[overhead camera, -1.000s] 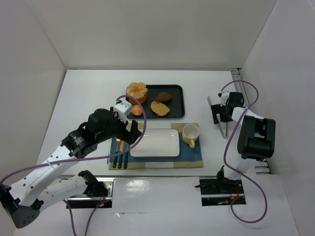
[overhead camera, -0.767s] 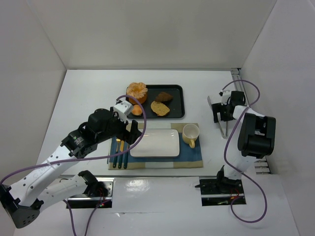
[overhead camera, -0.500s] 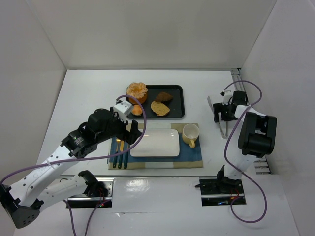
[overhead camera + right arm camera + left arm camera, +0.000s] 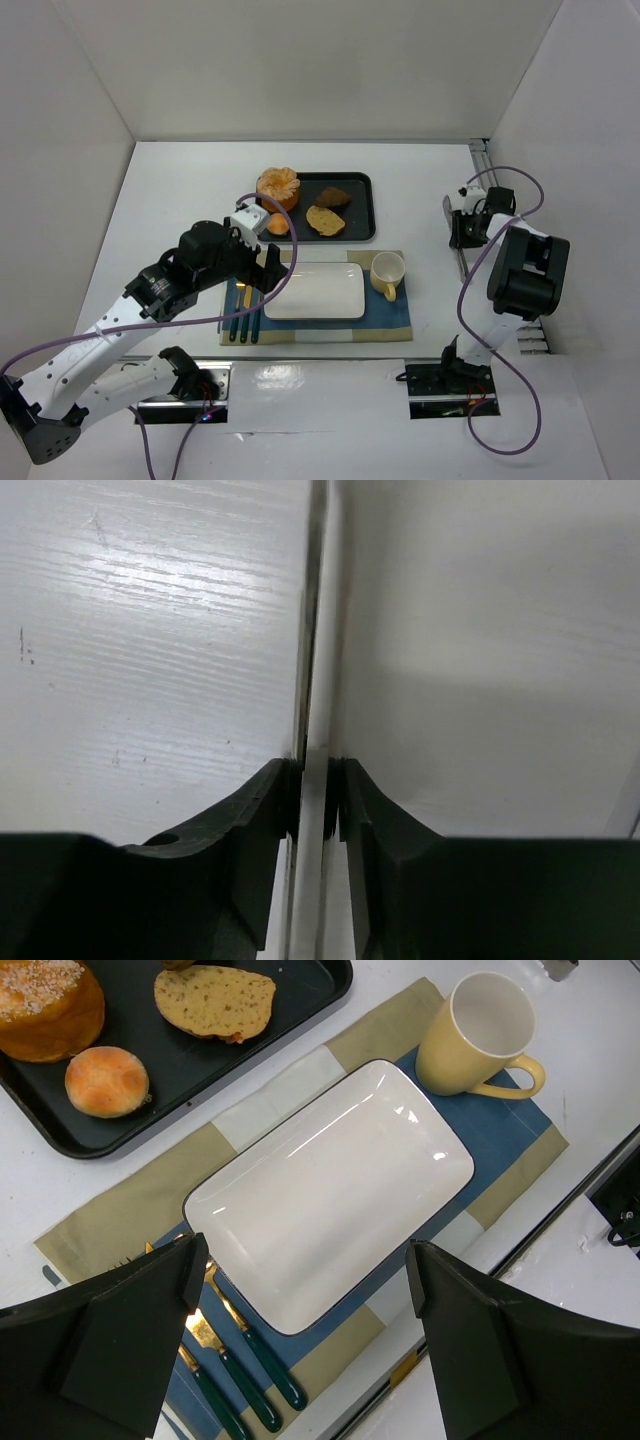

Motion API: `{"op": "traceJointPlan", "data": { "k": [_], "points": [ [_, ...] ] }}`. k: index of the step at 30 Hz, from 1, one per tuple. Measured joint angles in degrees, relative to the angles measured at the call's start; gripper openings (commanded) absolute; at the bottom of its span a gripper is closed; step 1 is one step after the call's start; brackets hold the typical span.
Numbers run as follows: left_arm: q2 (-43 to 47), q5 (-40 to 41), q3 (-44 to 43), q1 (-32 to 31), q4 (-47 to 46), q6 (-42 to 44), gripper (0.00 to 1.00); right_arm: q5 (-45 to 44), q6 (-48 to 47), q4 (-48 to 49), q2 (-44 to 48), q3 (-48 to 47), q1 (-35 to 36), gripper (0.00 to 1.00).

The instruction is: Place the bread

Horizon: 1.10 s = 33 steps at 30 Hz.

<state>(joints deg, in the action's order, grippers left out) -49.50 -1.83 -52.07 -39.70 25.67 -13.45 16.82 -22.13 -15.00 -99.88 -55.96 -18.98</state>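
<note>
The bread (image 4: pixel 325 220), a pale tan oval slice, lies in the black tray (image 4: pixel 360 195) at the back; in the left wrist view the bread (image 4: pixel 215 1000) sits at the top, on the tray (image 4: pixel 290 990). My left gripper (image 4: pixel 258 280) hangs open above the left end of the white plate (image 4: pixel 315 290), nothing between its fingers (image 4: pixel 305 1260). At the far right my right gripper (image 4: pixel 462 235) is shut on metal tongs (image 4: pixel 460 262); the wrist view shows both pads pressed on the thin metal arms of the tongs (image 4: pixel 318 680), gripper (image 4: pixel 317 800).
The tray also holds a big orange bun (image 4: pixel 277 187), a small round roll (image 4: pixel 278 224) and a dark brown pastry (image 4: pixel 333 196). A yellow cup (image 4: pixel 387 270) and green-handled cutlery (image 4: pixel 240 320) sit on the blue-tan placemat (image 4: pixel 390 320). White walls enclose the table.
My right gripper closed on the tongs, squeezing their spread arms together, and shifted slightly right. The left arm has not moved.
</note>
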Motion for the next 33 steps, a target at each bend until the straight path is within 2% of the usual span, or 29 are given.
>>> {"op": "traceJointPlan", "data": {
  "k": [6,16,21,22,26,33],
  "points": [
    [0.0,0.1,0.0,0.0,0.0,0.0,1.00,3.2,-0.3,-4.0,1.2,0.0,-0.5,0.23],
    [0.0,0.6,0.0,0.0,0.0,0.0,1.00,11.4,-1.6,-12.2,12.7,-2.7,-0.5,0.22],
    [0.0,1.2,0.6,0.0,-0.4,0.0,1.00,18.3,-2.1,-15.3,17.0,-10.2,-0.5,0.33],
    [0.0,1.4,0.9,0.0,-0.3,0.0,1.00,19.8,-2.4,-16.0,17.3,-11.8,-0.4,0.40],
    [-0.2,1.6,1.0,0.0,-0.4,0.0,1.00,24.0,-3.3,-18.7,18.2,-15.9,0.9,0.49],
    [-0.3,2.0,1.9,0.0,-0.6,0.0,1.00,26.0,-3.7,-22.0,20.5,-17.3,10.1,0.53]
  ]
}}
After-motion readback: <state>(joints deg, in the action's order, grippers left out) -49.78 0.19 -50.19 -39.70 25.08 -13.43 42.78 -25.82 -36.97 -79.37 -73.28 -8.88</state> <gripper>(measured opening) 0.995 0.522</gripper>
